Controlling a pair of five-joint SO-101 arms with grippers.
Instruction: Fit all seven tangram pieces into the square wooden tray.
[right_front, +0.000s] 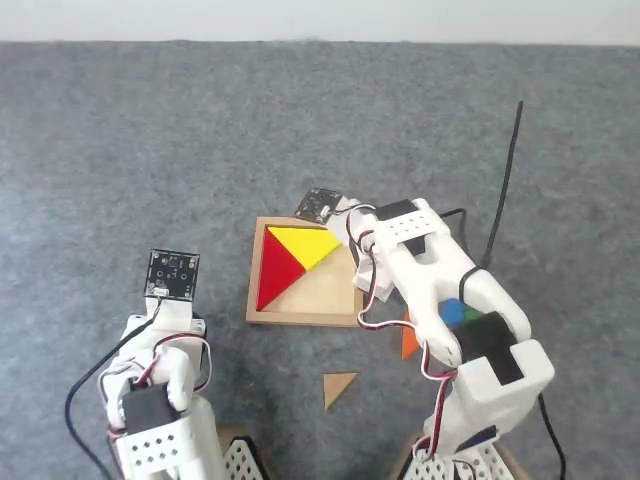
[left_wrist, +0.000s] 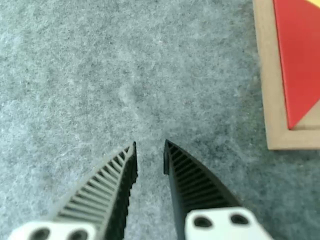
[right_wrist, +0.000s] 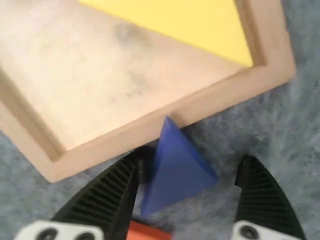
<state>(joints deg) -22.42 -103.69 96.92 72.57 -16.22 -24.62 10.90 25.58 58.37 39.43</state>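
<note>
The square wooden tray holds a red triangle and a yellow triangle; the rest of its floor is bare. In the right wrist view a blue triangle lies on the carpet, its tip against the outside of the tray's rim. My right gripper is open with one finger on each side of it. An orange piece shows just in front of the blue one. My left gripper hangs over bare carpet left of the tray, its fingers a little apart and holding nothing.
An orange piece and a wood-coloured triangle lie on the grey carpet in front of the tray. The right arm stretches over the tray's right side. The left arm stands at the front left. Open carpet lies behind the tray.
</note>
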